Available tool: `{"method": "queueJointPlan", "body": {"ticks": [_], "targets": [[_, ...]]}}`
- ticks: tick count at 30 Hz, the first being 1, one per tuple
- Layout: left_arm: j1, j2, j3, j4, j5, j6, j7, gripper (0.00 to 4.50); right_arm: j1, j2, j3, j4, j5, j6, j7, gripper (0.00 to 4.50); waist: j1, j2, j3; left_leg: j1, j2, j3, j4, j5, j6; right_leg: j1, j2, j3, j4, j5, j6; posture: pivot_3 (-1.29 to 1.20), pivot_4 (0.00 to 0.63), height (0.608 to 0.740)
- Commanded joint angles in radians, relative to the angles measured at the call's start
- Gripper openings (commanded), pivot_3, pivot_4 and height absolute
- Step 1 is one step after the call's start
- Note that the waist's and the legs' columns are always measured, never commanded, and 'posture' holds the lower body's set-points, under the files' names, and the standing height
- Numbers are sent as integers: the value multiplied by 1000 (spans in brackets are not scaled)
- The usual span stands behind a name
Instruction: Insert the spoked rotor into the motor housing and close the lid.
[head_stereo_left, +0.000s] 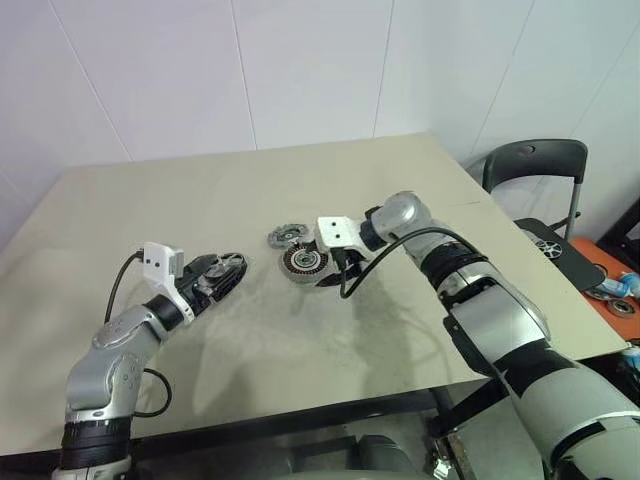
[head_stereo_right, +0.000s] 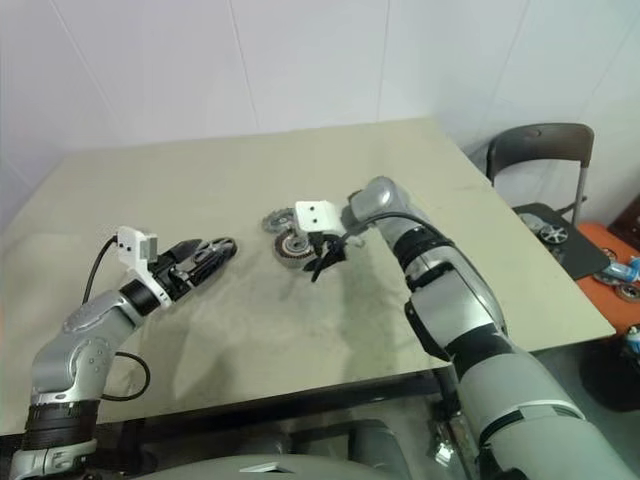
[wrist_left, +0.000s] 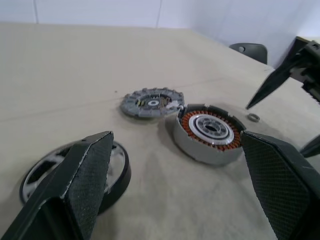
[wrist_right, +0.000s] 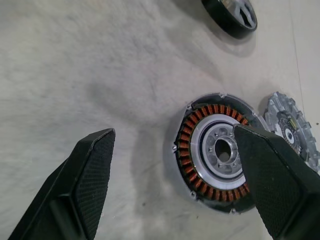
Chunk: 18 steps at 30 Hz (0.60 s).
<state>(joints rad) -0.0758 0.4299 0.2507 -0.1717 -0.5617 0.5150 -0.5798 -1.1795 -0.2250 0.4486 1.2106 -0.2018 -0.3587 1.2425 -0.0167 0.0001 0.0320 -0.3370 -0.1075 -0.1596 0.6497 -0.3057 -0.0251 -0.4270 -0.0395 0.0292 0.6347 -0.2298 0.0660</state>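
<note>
The motor housing (head_stereo_left: 303, 261), a grey cup with copper windings, sits mid-table with its open side up. Touching its far side lies the lid (head_stereo_left: 288, 235), notch-edged and flat. The spoked rotor (wrist_left: 75, 172), dark-rimmed with silver spokes, lies flat on the table outside my left gripper's fingers, partly hidden by one of them. My left gripper (head_stereo_left: 230, 270) is open, level and pointing towards the housing, with nothing between its fingers. My right gripper (wrist_right: 172, 132) is open too, tilted down just beside and above the housing (wrist_right: 217, 150), one finger overlapping its rim in the right wrist view.
A small metal ring (wrist_left: 254, 117) lies on the table just past the housing. A black chair (head_stereo_left: 535, 165) stands beyond the table's right edge, and a low surface (head_stereo_left: 600, 280) holding loose parts is beside it. The beige table (head_stereo_left: 200, 200) has bare room all around.
</note>
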Motion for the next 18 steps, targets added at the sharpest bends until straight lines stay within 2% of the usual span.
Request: {"method": "queueJointPlan", "body": {"ticks": [1, 7, 11, 17, 18], "targets": [[9, 6, 36, -64, -25, 5, 23, 4285, -40, 20, 3, 43, -61, -46, -94, 3952, 2, 0, 0, 0, 0, 0, 0, 0, 0, 0, 0, 0, 0, 0, 0, 0, 0, 740], [31, 9, 39, -89, -36, 14, 40, 4285, -17, 41, 8, 81, -131, -68, -175, 3952, 1, 0, 0, 0, 0, 0, 0, 0, -1, 0, 0, 0, 1, 0, 0, 0, 0, 740], [26, 6, 39, -89, -42, 19, 47, 4285, -11, 48, -10, 102, -160, -48, -305, 3952, 0, 0, 0, 1, 0, 0, 0, 1, -1, 0, 1, 0, 2, 0, -1, 0, 0, 740], [27, 4, 24, -84, -40, 21, 46, 4285, 17, 38, -5, 109, -187, -58, -321, 3952, -1, 0, 0, 1, 1, 0, 0, 1, -2, 0, 3, 1, 2, 1, -1, 0, 0, 740], [27, 4, 24, -83, -40, 20, 46, 4311, 22, 37, -4, 109, -190, -58, -319, 3770, -1, 0, 0, 1, 2, 0, 0, 1, -2, 0, 4, 1, 2, 1, -2, 0, 0, 740]]}}
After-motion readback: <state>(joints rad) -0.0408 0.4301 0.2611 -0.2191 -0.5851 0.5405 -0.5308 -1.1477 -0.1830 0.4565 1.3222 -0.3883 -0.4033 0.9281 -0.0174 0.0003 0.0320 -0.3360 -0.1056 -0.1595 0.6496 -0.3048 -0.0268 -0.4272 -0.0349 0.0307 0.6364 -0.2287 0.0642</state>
